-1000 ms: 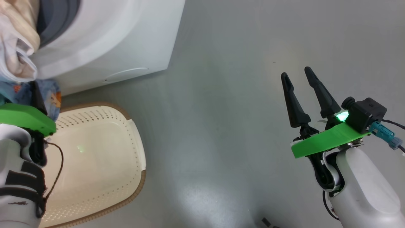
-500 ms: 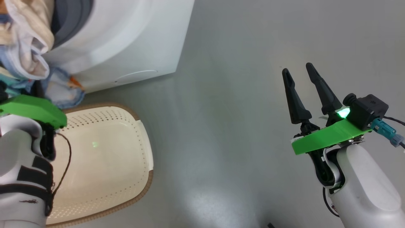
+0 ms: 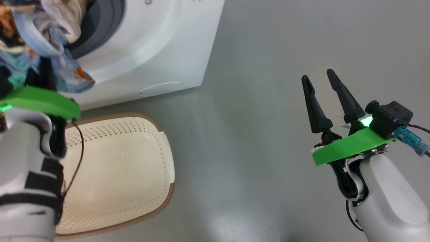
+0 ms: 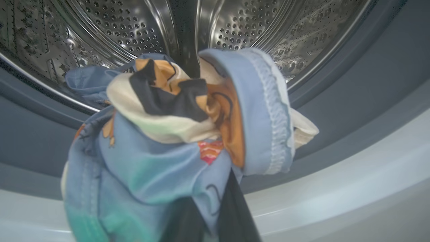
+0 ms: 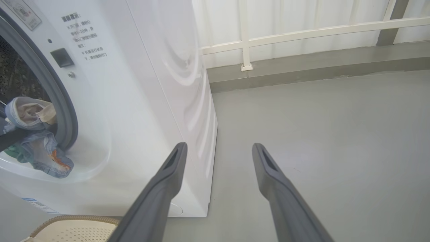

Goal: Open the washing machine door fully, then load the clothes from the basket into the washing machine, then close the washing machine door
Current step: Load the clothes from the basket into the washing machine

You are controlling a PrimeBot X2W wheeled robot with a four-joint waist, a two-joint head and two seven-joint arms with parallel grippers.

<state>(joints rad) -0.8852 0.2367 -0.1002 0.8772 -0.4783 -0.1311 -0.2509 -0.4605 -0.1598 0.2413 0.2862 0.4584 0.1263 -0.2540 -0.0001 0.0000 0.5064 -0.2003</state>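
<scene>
In the upper left of the head view, the left gripper (image 3: 43,72) is clenching the clothes (image 3: 67,72), its jaws closed tight on the bundle. The light blue fabric with orange-brown prints and the cream-white piece are bunching around the dark fingers. A blue tail is drooping down against the white front of the washing machine (image 3: 151,50).

In the left wrist view, the clothes (image 4: 174,141) are hanging across the middle of the frame, right at the mouth of the machine. The perforated steel drum (image 4: 252,27) is showing behind and above them, and the grey door seal (image 4: 352,84) is curving around the right and lower sides. Whether the bundle is touching the seal is hard to tell. At the left edge of the right wrist view, the clothes (image 5: 40,151) are sitting at the lower lip of the opening, partly over the seal.

The basket (image 3: 147,134) is standing on the grey floor (image 3: 252,134) in the lower left of the head view, just below the machine's front, with its cream bottom showing bare.

At the right of the head view, the right gripper (image 3: 317,74) is hovering above the floor with its jaws released and spread, grasping nothing. In its own wrist view, the two fingers (image 5: 161,188) are pointing toward the machine's front corner and the open floor.
</scene>
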